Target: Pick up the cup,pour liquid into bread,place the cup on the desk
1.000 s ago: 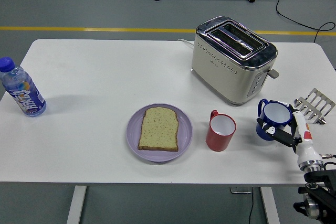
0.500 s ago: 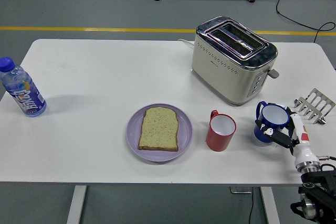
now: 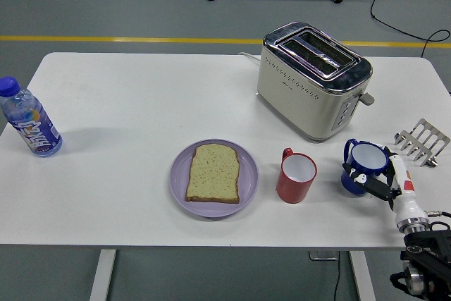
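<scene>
A slice of bread (image 3: 213, 173) lies on a lilac plate (image 3: 179, 187) near the table's front middle. A red cup (image 3: 296, 177) stands just right of the plate, upright, with nothing touching it. Further right, a blue cup (image 3: 368, 159) with a white inside sits at the table's front right. My right hand (image 3: 372, 182) comes up from the lower right corner, its black and white fingers (image 3: 361, 176) holding the blue cup between them. The left arm does not show.
A cream and chrome toaster (image 3: 313, 79) stands behind the cups. A metal rack (image 3: 421, 143) lies at the right edge, close to my hand. A blue-capped water bottle (image 3: 28, 126) stands at the far left.
My right hand has moved slightly down, and the blue cup has shifted a little with it.
</scene>
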Action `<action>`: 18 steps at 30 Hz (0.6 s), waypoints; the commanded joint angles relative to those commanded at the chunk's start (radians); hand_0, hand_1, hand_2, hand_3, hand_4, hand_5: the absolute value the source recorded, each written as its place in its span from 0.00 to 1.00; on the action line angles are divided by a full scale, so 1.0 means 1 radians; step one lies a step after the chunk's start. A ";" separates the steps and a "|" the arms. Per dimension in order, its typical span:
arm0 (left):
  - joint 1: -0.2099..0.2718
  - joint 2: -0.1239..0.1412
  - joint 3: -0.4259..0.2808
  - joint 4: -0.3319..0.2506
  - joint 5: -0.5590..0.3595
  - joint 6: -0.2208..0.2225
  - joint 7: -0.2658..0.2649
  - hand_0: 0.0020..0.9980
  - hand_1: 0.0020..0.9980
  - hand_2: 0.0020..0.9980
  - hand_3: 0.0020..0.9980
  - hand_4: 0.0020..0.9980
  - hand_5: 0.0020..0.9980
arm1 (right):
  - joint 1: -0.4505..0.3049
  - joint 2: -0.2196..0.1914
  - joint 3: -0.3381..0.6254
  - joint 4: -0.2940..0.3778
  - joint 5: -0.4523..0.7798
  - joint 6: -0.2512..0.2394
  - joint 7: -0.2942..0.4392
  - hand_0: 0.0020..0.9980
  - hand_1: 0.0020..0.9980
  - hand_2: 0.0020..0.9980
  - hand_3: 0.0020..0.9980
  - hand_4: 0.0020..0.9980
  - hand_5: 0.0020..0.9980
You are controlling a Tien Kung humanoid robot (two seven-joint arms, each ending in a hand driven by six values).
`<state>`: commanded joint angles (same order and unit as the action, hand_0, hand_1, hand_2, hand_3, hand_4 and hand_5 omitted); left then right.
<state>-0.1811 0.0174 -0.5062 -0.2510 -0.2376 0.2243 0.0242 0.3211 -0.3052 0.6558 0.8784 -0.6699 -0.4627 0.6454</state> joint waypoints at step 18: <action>-0.002 0.003 0.006 0.000 -0.009 -0.002 -0.005 0.69 0.76 0.77 0.61 0.40 1.00 | 0.005 0.004 -0.025 -0.020 -0.012 0.004 0.000 0.49 0.43 0.53 0.52 0.66 0.00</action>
<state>-0.1828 0.0208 -0.5005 -0.2513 -0.2470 0.2223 0.0191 0.3261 -0.3016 0.6311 0.8584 -0.6822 -0.4583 0.6454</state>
